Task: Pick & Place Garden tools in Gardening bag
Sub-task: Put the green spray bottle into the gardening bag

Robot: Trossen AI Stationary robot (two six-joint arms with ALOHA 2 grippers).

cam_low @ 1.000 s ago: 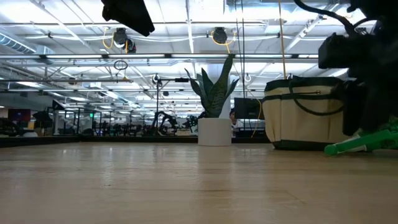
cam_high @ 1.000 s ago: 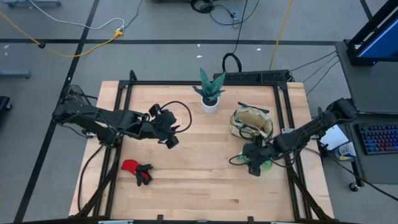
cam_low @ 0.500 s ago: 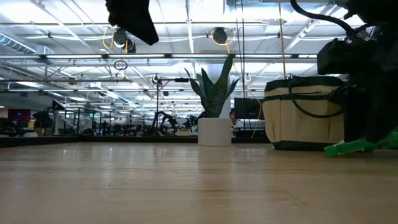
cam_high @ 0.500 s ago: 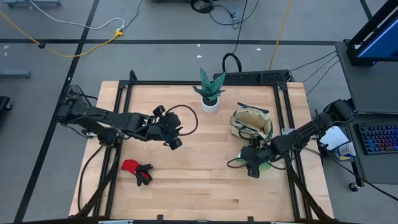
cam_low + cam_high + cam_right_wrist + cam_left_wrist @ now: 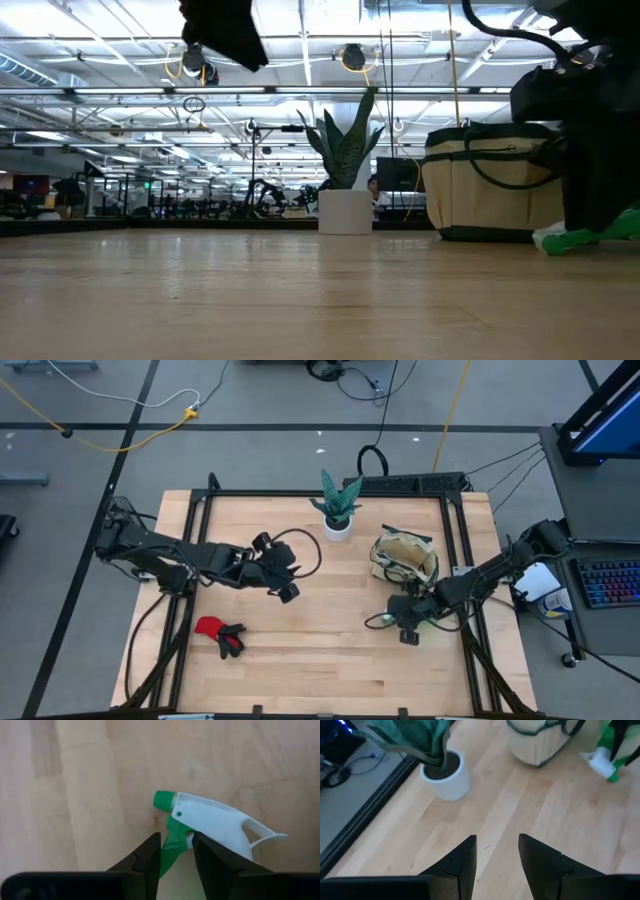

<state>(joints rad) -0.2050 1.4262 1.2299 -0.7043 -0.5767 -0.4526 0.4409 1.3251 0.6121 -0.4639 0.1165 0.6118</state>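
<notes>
1. Just in front of the gardening bag (image 5: 404,559), on the table's right side, your right gripper (image 5: 409,630) sits low over the green spray bottle (image 5: 210,827). Over the last second it has crept slightly toward the table's middle while coming down to just over the wood.
2. From the right wrist view, its fingers (image 5: 145,860) straddle the bottle's green neck below the white trigger head, which lies flat on the wood. The jaws look still part open around the neck, and contact on both sides isn't fully clear.
3. At table level, the bottle (image 5: 590,232) has slid a little along the surface and is not lifted. You likely have a grasp forming, not a carry.
4. Your left gripper (image 5: 287,590) has travelled steadily toward the table's centre, hanging high above the wood. Its fingers (image 5: 462,865) are parted and hold nothing, with the potted plant (image 5: 442,772) and the bag ahead of it.
5. Near the front left, the red-and-black gloves (image 5: 220,633) lie untouched, well apart from either arm.
6. Judging from this, the bottle is the next item for the bag; lift before swinging toward its rim.
</notes>
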